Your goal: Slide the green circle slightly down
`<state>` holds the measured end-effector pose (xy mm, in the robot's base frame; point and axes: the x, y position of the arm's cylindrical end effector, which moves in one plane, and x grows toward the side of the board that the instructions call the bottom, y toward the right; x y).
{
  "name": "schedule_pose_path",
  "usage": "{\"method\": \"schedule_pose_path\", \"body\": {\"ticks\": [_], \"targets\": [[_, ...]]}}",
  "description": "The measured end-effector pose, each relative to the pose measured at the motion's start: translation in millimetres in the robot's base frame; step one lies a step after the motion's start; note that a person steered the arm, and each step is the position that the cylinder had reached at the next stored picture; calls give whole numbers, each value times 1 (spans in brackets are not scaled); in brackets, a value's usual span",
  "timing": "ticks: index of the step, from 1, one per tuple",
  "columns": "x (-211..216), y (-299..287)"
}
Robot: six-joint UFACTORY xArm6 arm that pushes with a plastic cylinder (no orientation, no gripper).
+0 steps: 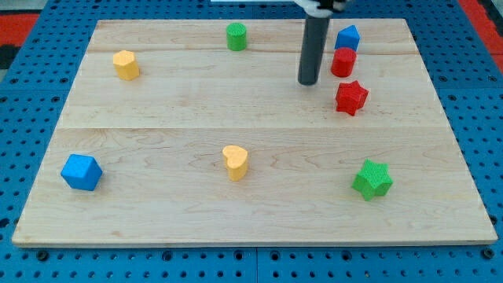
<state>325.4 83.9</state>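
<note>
**A:** Which step is in hand?

**B:** The approach, I judge. My tip (308, 82) rests on the table (157, 102) toward the far right corner, just left of the red cylinder (343, 62) and up-left of the red star (351, 97). It touches no block. The tool is a bare rod, so it has nothing to open, close or grip; it only pushes.

**A:** And the green circle?

**B:** The green circle (236, 36) stands close to the table's far edge, a little left of the middle, well apart from my tip and with bare wood all round it.

**A:** What does the next move call for?

**B:** To send it toward the near edge, my tip has to get onto its far side, in the narrow strip between the block and the far edge. So it should travel left, pass round the block without clipping it, settle behind it, and then give a short, gentle push toward the near edge. Only a slight shift is wanted, so the stroke should be brief.

**A:** Count the blocks.

**B:** Eight in all. Two green: the circle and a green star (372, 178) near the near right corner. Two red: cylinder and star. Two blue: a blue block (347, 37) by the far edge touching or nearly touching the red cylinder, and a blue block (82, 171) near the near left corner. Two yellow: a yellow block (126, 64) toward the far left corner, and a yellow heart (235, 162) near the middle.
</note>
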Motion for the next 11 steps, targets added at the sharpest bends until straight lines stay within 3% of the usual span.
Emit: {"method": "schedule_pose_path", "body": {"ticks": [3, 4, 5, 7, 10, 11], "targets": [[-121, -31], [-132, -90], [-116, -114], [-44, -105], [11, -106], [11, -122]]}}
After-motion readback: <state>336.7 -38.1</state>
